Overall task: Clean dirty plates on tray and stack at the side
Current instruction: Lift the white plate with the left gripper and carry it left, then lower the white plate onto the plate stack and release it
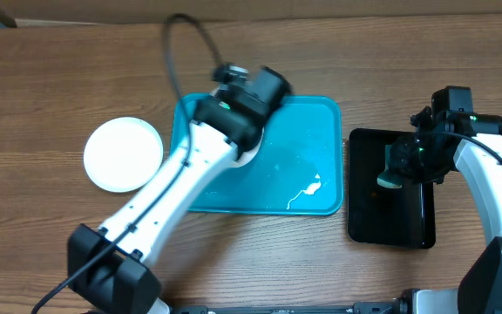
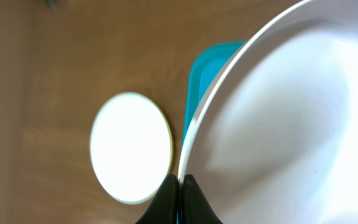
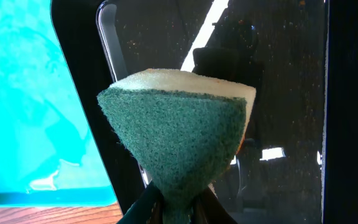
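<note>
Plate (image 2: 278, 112) pinched in left pincer (image 2: 180, 185) looks clean white

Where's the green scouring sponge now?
Seen from overhead, the green scouring sponge is pinched in the right gripper over the black rectangular tray, right of the turquoise plastic tray.

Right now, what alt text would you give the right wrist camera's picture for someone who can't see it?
A green-faced sponge with a pale foam back fills the centre, pinched at its lower end by two dark fingers. Behind it lies a glossy black tray, with a turquoise tray at the left edge.
</note>
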